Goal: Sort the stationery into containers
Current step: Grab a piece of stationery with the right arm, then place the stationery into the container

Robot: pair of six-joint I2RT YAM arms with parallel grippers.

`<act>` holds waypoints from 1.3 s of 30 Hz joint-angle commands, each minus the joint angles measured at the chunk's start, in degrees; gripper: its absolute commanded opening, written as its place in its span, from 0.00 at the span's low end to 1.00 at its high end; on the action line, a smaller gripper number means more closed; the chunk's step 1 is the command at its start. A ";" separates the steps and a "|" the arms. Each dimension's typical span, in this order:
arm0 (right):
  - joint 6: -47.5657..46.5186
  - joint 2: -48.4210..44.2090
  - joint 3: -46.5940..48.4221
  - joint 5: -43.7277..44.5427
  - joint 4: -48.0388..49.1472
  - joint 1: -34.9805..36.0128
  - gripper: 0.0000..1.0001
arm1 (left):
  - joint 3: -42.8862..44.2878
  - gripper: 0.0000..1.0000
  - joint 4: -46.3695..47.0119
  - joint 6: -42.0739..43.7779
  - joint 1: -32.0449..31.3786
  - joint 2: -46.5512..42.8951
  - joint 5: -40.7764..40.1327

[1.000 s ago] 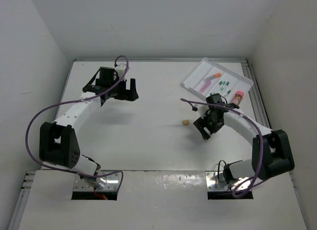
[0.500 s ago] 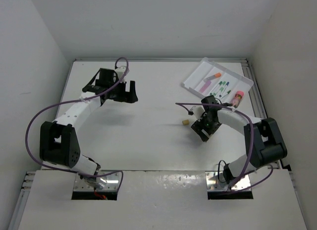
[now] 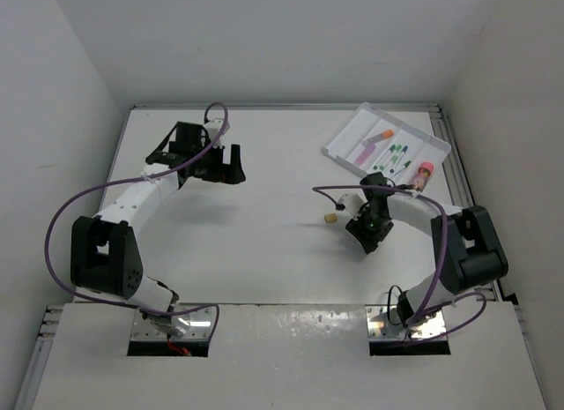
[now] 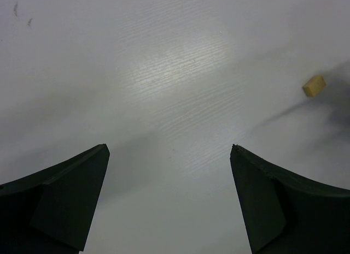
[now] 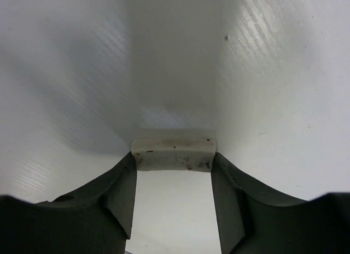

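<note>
White table (image 3: 264, 176) with tray (image 3: 356, 128) and tan eraser block (image 3: 329, 218)

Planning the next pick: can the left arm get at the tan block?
Probably yes: only bare table lies between the open left claw and the tan block; the right claw grips a white block.

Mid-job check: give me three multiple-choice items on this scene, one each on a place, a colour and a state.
1. The tan eraser block lies: A in the tray; B on the table between the arms; C against the back wall.
2. The pinched eraser in the right gripper is: A off-white; B green; C pink.
3. The left gripper is: A open, empty; B shut on a pen; C out of view.
Answers: B, it sits on bare table; A, the right wrist view shows it; A, fingers apart, nothing between.
</note>
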 commanded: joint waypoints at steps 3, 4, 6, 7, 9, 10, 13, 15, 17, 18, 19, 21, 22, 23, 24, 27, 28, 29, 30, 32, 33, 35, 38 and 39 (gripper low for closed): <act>-2.94 -1.53 6.95 -0.99 -0.33 -0.57 0.36 | 1.08 1.00 1.05 0.13 0.68 0.29 0.75; -2.59 -1.62 9.24 -1.78 -1.13 -0.48 0.32 | 1.17 1.00 1.05 0.22 0.68 0.46 0.75; -0.57 -1.10 17.21 -2.84 -2.10 -1.27 0.31 | 1.26 1.00 1.31 0.05 0.59 0.99 0.92; 0.48 0.12 20.66 -3.54 -2.36 -1.62 0.30 | 1.35 1.00 1.48 0.05 0.59 1.16 0.93; 4.78 2.40 31.08 -5.82 -2.11 -3.02 0.30 | 1.44 1.00 2.45 0.13 0.59 1.69 0.93; 7.93 5.55 34.80 -7.05 -1.93 -3.64 0.30 | 1.44 1.00 2.71 -0.04 0.68 1.87 0.66; 13.04 13.28 48.61 -7.76 -0.35 -5.14 0.28 | 1.26 1.00 5.00 -0.04 0.59 1.87 0.22; 14.90 17.25 57.28 -7.24 1.23 -5.66 0.28 | 1.00 1.00 6.32 0.05 0.68 1.87 -0.04; 15.78 23.31 62.07 -6.80 2.29 -5.93 0.27 | 1.17 1.00 6.85 0.22 0.68 2.13 0.05; 15.78 25.08 66.44 -5.93 3.51 -6.10 0.27 | 1.43 1.00 6.76 0.48 0.68 2.74 0.39; 15.87 27.01 68.40 -5.57 4.04 -6.19 0.27 | 1.78 1.00 6.41 0.66 0.59 3.10 0.49; 16.22 32.37 73.32 -4.95 5.71 -6.72 0.27 | 2.49 1.00 6.15 1.19 0.59 4.24 0.84; 16.14 33.78 74.38 -4.78 6.59 -6.72 0.27 | 2.66 1.00 6.06 1.36 0.59 4.50 0.75; 16.22 36.14 75.18 -4.43 8.77 -6.72 0.26 | 2.75 1.00 6.14 1.36 0.59 5.20 0.92; 16.05 36.86 74.92 -4.42 10.01 -6.90 0.26 | 2.67 1.00 6.23 1.19 0.68 5.47 1.19; 14.91 39.59 73.60 -4.16 14.41 -6.81 0.26 | 2.40 1.00 6.93 0.84 0.68 6.61 2.33; 14.38 40.38 73.69 -3.99 14.86 -6.81 0.26 | 2.40 1.00 6.94 0.84 0.68 6.88 2.59; 14.12 41.60 73.78 -3.98 15.47 -6.98 0.26 | 2.49 1.00 6.94 0.66 0.68 7.31 3.29; 13.94 41.97 73.78 -3.81 15.91 -7.07 0.27 | 2.40 1.00 7.02 0.57 0.68 7.58 3.65; 13.24 43.11 73.69 -3.98 16.53 -7.42 0.27 | 2.40 1.00 7.46 0.66 0.68 8.20 4.44; 12.71 44.16 73.52 -4.16 16.70 -7.51 0.27 | 2.40 1.00 7.55 1.01 0.68 8.55 4.79; 11.13 44.87 72.73 -4.07 17.84 -7.51 0.30 | 2.05 1.00 8.25 1.36 0.59 8.72 6.46; 9.90 46.80 73.25 -3.98 17.94 -7.69 0.40 | 0.56 1.00 10.01 1.89 0.33 8.37 7.78; 9.46 47.93 73.68 -4.07 17.41 -7.69 0.42 | 0.38 1.00 10.27 2.24 0.07 8.46 7.78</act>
